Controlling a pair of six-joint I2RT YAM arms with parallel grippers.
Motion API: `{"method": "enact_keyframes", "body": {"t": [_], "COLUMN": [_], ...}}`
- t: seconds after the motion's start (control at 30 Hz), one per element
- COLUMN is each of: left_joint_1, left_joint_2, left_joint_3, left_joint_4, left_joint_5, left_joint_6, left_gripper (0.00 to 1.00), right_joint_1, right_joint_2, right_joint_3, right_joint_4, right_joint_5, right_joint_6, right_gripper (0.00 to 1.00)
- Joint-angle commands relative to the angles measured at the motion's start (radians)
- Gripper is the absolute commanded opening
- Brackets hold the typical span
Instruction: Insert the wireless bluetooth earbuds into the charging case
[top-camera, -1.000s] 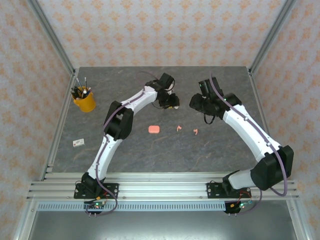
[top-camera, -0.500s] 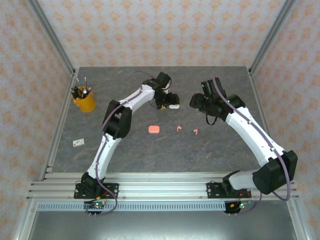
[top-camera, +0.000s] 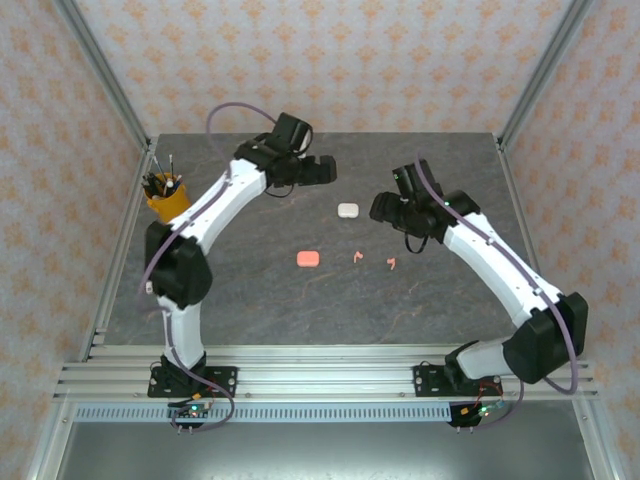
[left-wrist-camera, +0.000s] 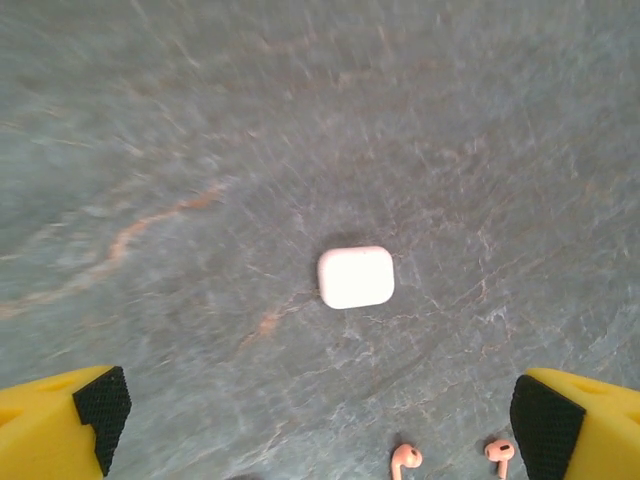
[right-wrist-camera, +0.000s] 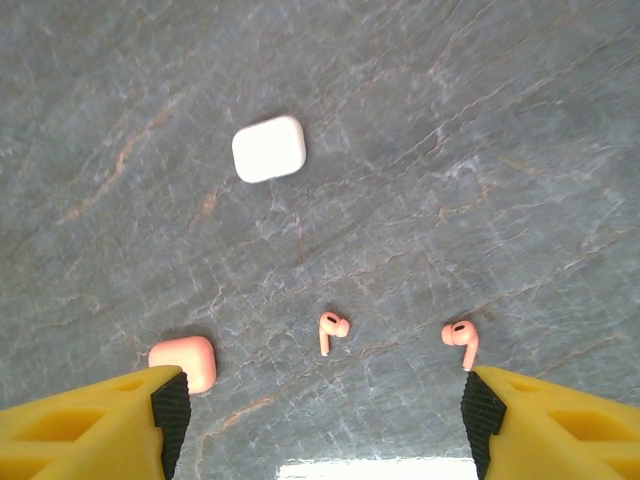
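Coral-pink stemmed earbuds (right-wrist-camera: 333, 330) (right-wrist-camera: 460, 340) lie loose on the grey stone-look table (right-wrist-camera: 500, 150) just ahead of the right jaws, which stand wide open and empty, stems pointing back toward them, while the left jaws, spread even wider and empty, hang farther off above the white pebble-shaped case (left-wrist-camera: 355, 277).

Tabletop (top-camera: 250, 300): grey stone pattern, pale veins, rust streaks. White case (top-camera: 347, 211); coral-pink case (top-camera: 308, 258); two coral-pink earbuds (top-camera: 357, 257) (top-camera: 392, 264). Cup (top-camera: 170, 207): orange-yellow. Walls (top-camera: 300, 60): peach, repeating orange floral motif. Left arm (top-camera: 215, 205) and right arm (top-camera: 500, 265): white, black joints, purple cables. Left tool (left-wrist-camera: 322, 425) and right tool (right-wrist-camera: 325, 420): yellow fingers, black pads.
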Motion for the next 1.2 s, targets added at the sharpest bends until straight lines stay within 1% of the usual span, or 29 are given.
{"method": "enact_keyframes", "body": {"t": [0.0,0.17,0.27,0.43,0.6,0.73,0.8,0.87,0.97,1.17], "left_joint_1": [0.004,0.004,0.007,0.013,0.055,0.064,0.081,0.101,0.12,0.136], "left_joint_2": [-0.13,-0.301,-0.353,-0.435,-0.5,-0.582,-0.629,-0.658,-0.678,-0.724], "left_joint_3": [-0.119,-0.272,-0.315,-0.431,-0.526,-0.662,-0.726,-0.749,-0.737,-0.767], "left_joint_4": [0.056,0.117,0.113,0.18,0.234,0.382,0.427,0.431,0.374,0.314], "left_joint_5": [-0.214,-0.425,-0.486,-0.501,-0.497,-0.573,-0.585,-0.57,-0.568,-0.618], "left_joint_6": [0.018,-0.014,-0.014,-0.017,-0.088,-0.088,-0.152,-0.169,-0.162,-0.191], "left_gripper": [1.0,1.0,1.0,1.0,1.0,1.0,1.0,1.0,1.0,1.0], "right_joint_1": [0.052,0.128,0.171,0.237,0.301,0.34,0.354,0.363,0.371,0.379], "right_joint_2": [0.068,0.192,0.287,0.459,0.622,0.73,0.779,0.818,0.862,0.911], "right_joint_3": [0.024,0.101,0.169,0.303,0.453,0.569,0.62,0.652,0.682,0.688], "right_joint_4": [0.01,-0.006,-0.03,-0.09,-0.164,-0.221,-0.247,-0.266,-0.283,-0.274], "right_joint_5": [0.038,0.069,0.087,0.105,0.114,0.119,0.117,0.117,0.116,0.088], "right_joint_6": [0.024,0.043,0.06,0.091,0.124,0.138,0.146,0.153,0.162,0.154], "right_gripper": [0.74,0.74,0.76,0.79,0.81,0.81,0.81,0.81,0.81,0.81]}}
